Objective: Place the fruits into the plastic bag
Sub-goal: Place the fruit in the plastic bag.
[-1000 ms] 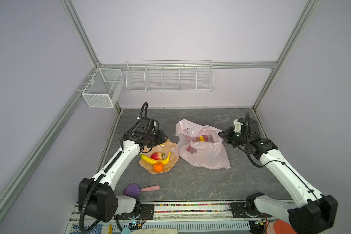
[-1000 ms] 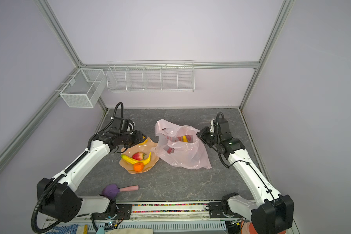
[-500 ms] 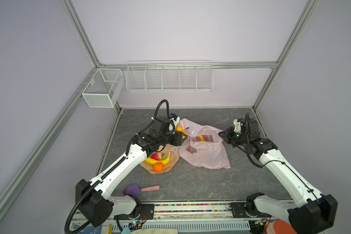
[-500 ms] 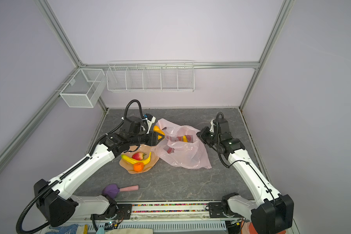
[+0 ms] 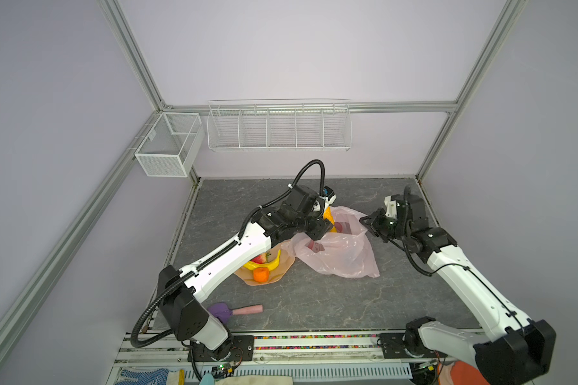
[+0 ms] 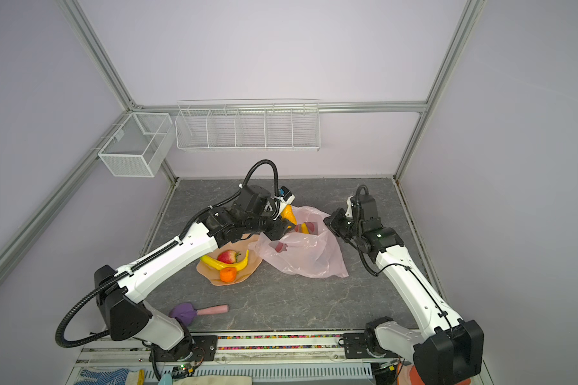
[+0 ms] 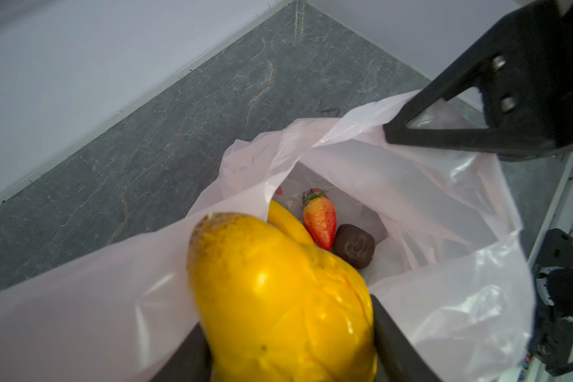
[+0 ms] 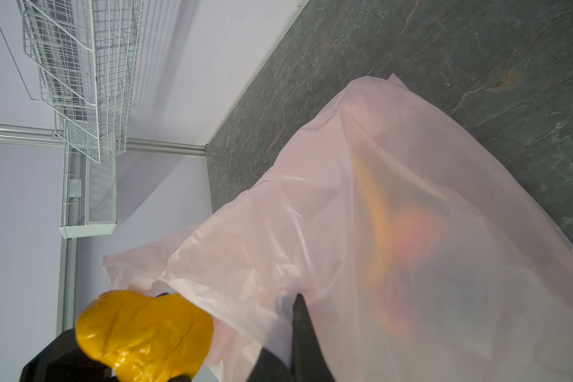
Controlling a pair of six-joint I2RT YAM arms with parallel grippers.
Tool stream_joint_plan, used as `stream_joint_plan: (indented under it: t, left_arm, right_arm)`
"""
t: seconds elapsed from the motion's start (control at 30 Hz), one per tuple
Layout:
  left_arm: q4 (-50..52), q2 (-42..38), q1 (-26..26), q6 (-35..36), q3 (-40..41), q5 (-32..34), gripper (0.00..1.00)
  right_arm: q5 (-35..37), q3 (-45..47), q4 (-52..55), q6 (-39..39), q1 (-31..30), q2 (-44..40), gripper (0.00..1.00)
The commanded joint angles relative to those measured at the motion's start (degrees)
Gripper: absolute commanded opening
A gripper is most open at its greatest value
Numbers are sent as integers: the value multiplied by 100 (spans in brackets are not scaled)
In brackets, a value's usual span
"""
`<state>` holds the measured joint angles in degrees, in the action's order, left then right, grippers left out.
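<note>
Your thin translucent pink plastic bag (image 5: 342,256) lies crumpled on the grey tabletop (image 5: 314,306), mouth open, one rim raised. Inside: a red strawberry (image 7: 320,220), a dark round fruit (image 7: 354,244) and a yellow banana (image 7: 288,223). A lumpy yellow-orange fruit (image 7: 278,291) hangs at the mouth, clamped in the left gripper (image 7: 288,344). Beside the bag, a second banana (image 6: 226,264), a second strawberry (image 6: 227,256) and a round orange (image 6: 228,274) rest on a peach dish (image 6: 247,271).
</note>
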<state>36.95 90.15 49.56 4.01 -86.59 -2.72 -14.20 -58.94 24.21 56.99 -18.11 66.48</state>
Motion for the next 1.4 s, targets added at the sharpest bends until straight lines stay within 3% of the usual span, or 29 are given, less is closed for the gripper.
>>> stream_joint_plan:
  t: [0.0,0.77,1.37]
  left_arm:
    - [208,197,-8,509,-210,233,30]
    - [177,336,336,336,676,-359,27]
    - [684,1962,212,299,-555,-1451,26]
  right_arm:
    - [22,40,-66,29,-32,-100,7]
    - [-18,-61,-83,20,-30,41,7]
    - [-5,-57,-78,22,-38,49,7]
